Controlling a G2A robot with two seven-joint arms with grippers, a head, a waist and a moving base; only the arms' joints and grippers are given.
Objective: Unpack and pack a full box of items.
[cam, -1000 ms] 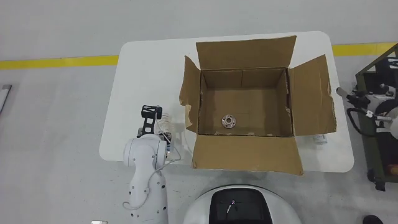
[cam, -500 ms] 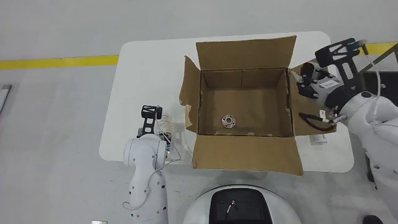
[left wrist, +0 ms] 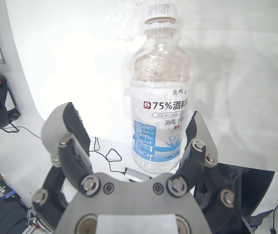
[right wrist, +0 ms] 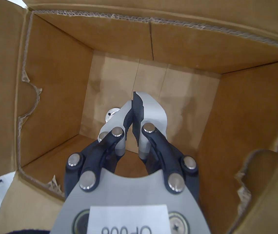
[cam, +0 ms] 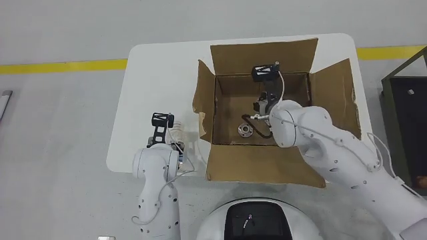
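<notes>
A: Small metal hub (cam: 245,130) on the box (cam: 263,163) floor, by the front wall, leftish. Probably stiff, dense, slick; best pinched across the flange.

B: Yep. Right gripper (right wrist: 133,113) clenched empty, hanging over the box above it. Left gripper (left wrist: 133,116) spread wide around the bottle (left wrist: 158,98) lying near the table (cam: 160,80) front-left corner.

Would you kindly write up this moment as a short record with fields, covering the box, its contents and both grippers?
container: open cardboard box, flaps spread, on the white table
contents: one round metal part on the box floor, near the front wall
right gripper: shut, holding nothing, over the box opening, well above the part
left gripper: open, at the table's near left edge
outside the box: clear bottle with a white cap, between the left gripper's open fingers
</notes>
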